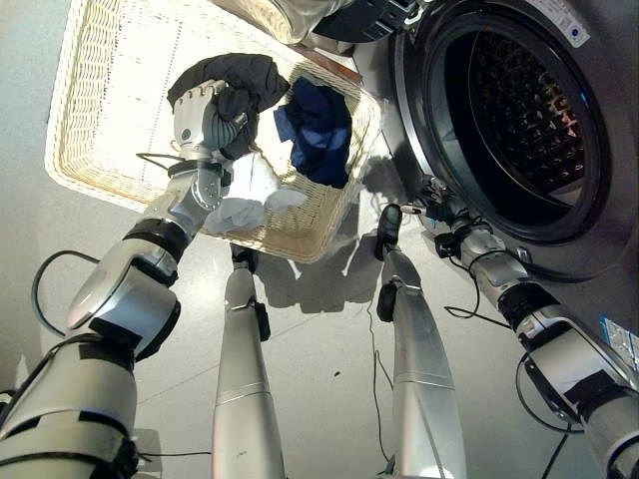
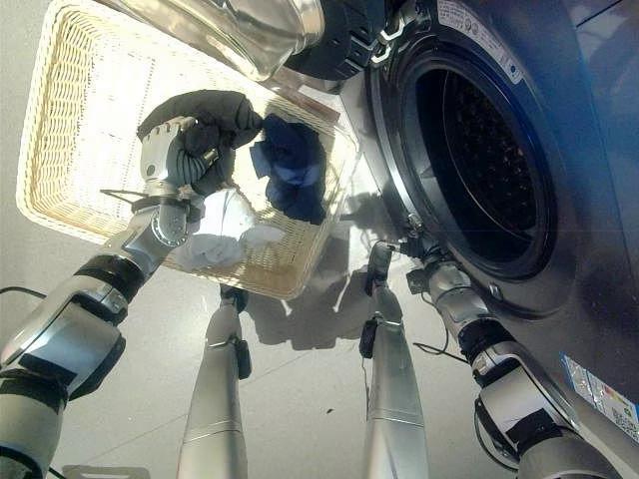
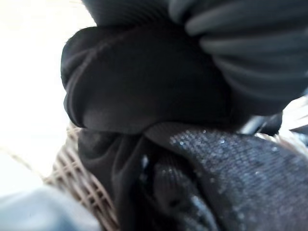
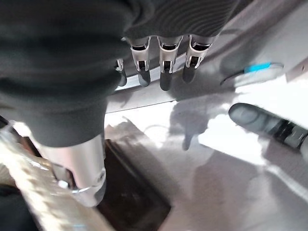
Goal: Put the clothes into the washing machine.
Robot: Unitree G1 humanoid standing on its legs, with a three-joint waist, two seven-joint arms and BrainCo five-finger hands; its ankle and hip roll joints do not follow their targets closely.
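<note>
Now left hand (image 1: 205, 118) clenched on black garment (image 1: 245, 80) over wicker basket (image 1: 90, 150); right hand (image 4: 163, 62) fingers straight, near washer drum (image 1: 519, 110).

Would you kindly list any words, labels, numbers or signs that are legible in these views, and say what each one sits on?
No text here can be read.
White label on the washing machine above the door opening: print too small to read.
Coloured sticker low on the washing machine's front: too small and blurred to read.
Wicker basket, dark garment in the left hand, blue garment: no print visible.
</note>
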